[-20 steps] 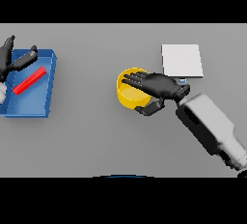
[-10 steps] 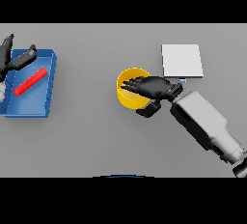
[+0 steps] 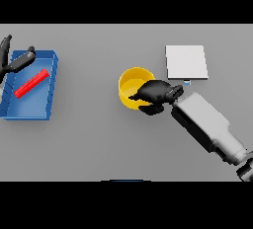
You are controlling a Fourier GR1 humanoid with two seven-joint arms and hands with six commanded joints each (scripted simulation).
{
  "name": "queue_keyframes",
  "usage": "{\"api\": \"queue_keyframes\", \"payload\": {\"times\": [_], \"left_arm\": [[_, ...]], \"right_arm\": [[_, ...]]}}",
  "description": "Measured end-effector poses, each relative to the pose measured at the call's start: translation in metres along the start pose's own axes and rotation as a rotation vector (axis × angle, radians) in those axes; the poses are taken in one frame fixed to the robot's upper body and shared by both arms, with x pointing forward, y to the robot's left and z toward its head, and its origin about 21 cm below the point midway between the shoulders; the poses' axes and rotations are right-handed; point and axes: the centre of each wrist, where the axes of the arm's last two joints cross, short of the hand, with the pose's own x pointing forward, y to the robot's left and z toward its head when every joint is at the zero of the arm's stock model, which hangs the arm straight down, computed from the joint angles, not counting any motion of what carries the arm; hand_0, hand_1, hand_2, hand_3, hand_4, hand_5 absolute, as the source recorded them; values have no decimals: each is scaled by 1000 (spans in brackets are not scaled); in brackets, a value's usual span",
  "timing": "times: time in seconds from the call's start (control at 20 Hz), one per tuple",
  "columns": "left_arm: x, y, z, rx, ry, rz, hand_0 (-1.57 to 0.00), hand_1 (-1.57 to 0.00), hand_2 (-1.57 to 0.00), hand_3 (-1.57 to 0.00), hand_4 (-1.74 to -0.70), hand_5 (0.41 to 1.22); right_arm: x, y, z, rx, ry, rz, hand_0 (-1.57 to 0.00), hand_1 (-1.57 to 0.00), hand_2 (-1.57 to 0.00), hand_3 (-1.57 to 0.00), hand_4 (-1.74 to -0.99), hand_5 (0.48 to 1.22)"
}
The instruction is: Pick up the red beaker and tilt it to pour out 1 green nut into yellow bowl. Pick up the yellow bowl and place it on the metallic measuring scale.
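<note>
The yellow bowl [image 3: 130, 86] stands on the grey table near the middle. My right hand [image 3: 156, 94] reaches in from the lower right, its fingers curled over the bowl's right rim and its thumb against the outer wall. The bowl's inside is partly hidden by the fingers, and no green nut shows. The red beaker [image 3: 31, 83] lies on its side in a blue tray [image 3: 50, 82] at the far left. My left hand [image 3: 15, 61] hovers over the tray's back left corner with straight, spread fingers, apart from the beaker. The metallic scale [image 3: 186, 61] is a pale square behind and right of the bowl.
The scale has a small blue mark on its front edge [image 3: 187, 82], just behind my right wrist. My right forearm [image 3: 207, 125] slants across the table's lower right part.
My right hand's fingers have curled further down over the bowl's rim. The bowl has stayed about where it was. The left hand has moved slightly to the left, and the beaker has stayed where it was.
</note>
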Motion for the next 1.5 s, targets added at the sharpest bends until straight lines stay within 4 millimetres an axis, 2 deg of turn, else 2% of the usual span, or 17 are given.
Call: {"api": "queue_keyframes", "payload": {"times": [0.05,0.15,0.25,0.35,0.4,0.5,0.6,0.7,0.75,1.0,1.25,1.35,1.5], "left_arm": [[3,-1,1,0,0,8,1,1,1,1,-799,728],[5,-2,0,1,-2,-4,1,1,1,1,-799,727],[6,2,0,6,12,1,1,1,1,1,-802,725],[5,-3,3,-7,9,2,1,1,1,1,-804,726],[4,2,2,3,9,-1,1,1,1,1,-806,724],[5,0,4,-4,-4,4,1,1,1,1,-803,725],[6,-3,5,-5,-3,1,1,1,1,1,-801,724],[7,-3,4,-5,8,6,1,1,1,1,-799,723],[5,-4,3,2,10,-5,1,1,1,1,-798,721],[5,0,3,0,2,-9,1,1,1,1,-803,723],[4,2,2,6,6,-15,1,1,1,1,-800,723],[6,5,6,15,-12,-8,1,1,1,1,-809,735],[8,4,6,17,-9,-10,1,1,1,1,-802,737]], "right_arm": [[0,-2,1,19,-5,-5,-1136,-1107,-1086,-867,-1604,1116],[-1,-1,5,30,-15,-9,-1292,-1274,-1261,-1019,-1649,1154],[0,-2,6,27,-13,-23,-1393,-1381,-1314,-1142,-1682,1178],[-1,-5,9,35,-15,-18,-1457,-1449,-1387,-1170,-1703,1193],[1,-4,9,28,-3,-17,-1480,-1474,-1424,-1176,-1711,1199],[-5,-5,14,25,-7,-14,-1513,-1509,-1453,-1192,-1722,1207],[-5,-15,21,8,-8,-18,-1534,-1531,-1490,-1192,-1729,1212],[-2,-30,31,-17,-11,-17,-1547,-1545,-1490,-1329,-1732,1215],[-4,-31,36,-16,-9,-15,-1552,-1551,-1506,-1377,-1731,1216],[-1,-62,65,-74,61,27,-1565,-1564,-1550,-1286,-1723,1219],[7,-75,73,-96,87,21,-1569,-1569,-1564,-1238,-1719,1220],[-2,-81,81,-115,107,44,-1570,-1570,-1567,-1318,-1720,1220],[-15,-93,86,-160,182,45,-1570,-1570,-1569,-1274,-1719,1221]]}}
